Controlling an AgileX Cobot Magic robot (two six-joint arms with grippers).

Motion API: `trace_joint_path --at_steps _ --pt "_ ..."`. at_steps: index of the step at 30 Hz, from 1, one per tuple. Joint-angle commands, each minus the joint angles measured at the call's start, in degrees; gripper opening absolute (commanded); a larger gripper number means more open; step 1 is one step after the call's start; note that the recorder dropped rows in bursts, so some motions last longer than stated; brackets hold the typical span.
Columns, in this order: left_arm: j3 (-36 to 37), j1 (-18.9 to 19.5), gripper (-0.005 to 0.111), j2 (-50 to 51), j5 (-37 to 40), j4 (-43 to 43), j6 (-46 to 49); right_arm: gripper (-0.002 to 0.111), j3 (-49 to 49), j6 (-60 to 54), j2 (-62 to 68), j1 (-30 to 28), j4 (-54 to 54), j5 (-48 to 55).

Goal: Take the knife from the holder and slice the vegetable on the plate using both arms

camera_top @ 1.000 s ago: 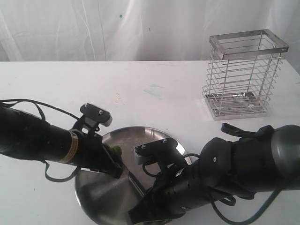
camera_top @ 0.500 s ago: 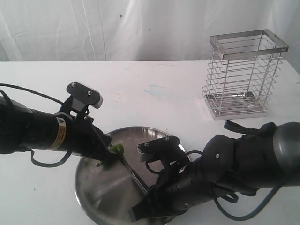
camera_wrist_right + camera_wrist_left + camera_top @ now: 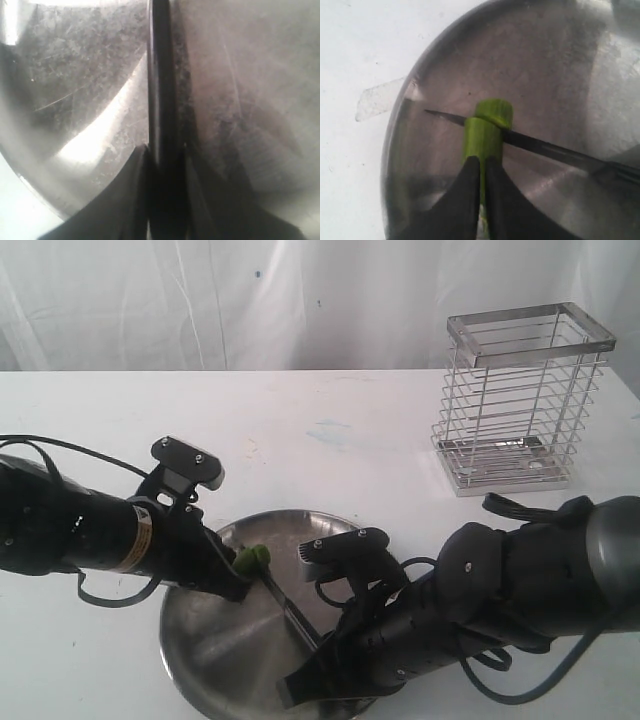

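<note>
The green vegetable (image 3: 252,558) lies on the steel plate (image 3: 205,645), near its far rim. My left gripper (image 3: 483,167) is nearly shut at the vegetable (image 3: 481,137), not gripping it. The dark knife (image 3: 545,149) has its blade laid across the vegetable, with a short cut end piece (image 3: 496,112) beyond the blade. In the exterior view the knife (image 3: 290,612) runs from the vegetable toward my right gripper (image 3: 312,655). The right wrist view shows that gripper (image 3: 164,152) shut on the knife's black handle (image 3: 160,90) over the plate (image 3: 75,75). The wire holder (image 3: 520,400) stands empty at the back right.
The plate sits near the front edge of a white table (image 3: 330,430). A white curtain (image 3: 200,300) hangs behind the table. A strip of clear tape (image 3: 377,97) lies on the table beside the plate rim. Both black arms crowd the plate from left and right.
My left arm pulled back to the left and its wrist lifted, then settled lower, still at the vegetable. The knife blade now shows across the plate. The right arm shifted slightly.
</note>
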Motion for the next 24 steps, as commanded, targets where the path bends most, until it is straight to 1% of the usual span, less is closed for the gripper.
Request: trace_joint_path --at_steps 1,3,5,10,17,20,24 --pt "-1.4 -0.2 0.031 0.1 2.9 0.0 -0.3 0.0 0.0 0.0 -0.2 -0.4 -0.5 0.6" --pt "-2.0 -0.2 0.04 0.7 1.8 0.0 -0.1 0.0 0.0 0.0 -0.2 -0.4 -0.5 0.6" --pt "-2.3 -0.2 0.045 1.7 1.2 0.0 0.0 0.0 0.0 0.0 -0.2 -0.4 -0.5 0.6" --pt "-2.3 -0.2 0.045 4.1 -0.4 0.0 0.8 0.0 0.0 -0.2 -0.2 -0.4 -0.5 0.6" --pt "-3.4 -0.2 0.045 6.4 -0.3 0.0 1.0 0.0 0.0 -0.6 -0.2 -0.4 -0.5 0.7" --pt "-4.0 -0.2 0.038 7.9 -0.3 0.0 1.0 0.0 0.0 -0.6 -0.2 -0.4 -0.5 0.8" --pt "-4.0 -0.2 0.017 8.4 4.5 0.0 0.6 0.0 0.0 -0.6 -0.2 -0.4 -0.5 2.0"
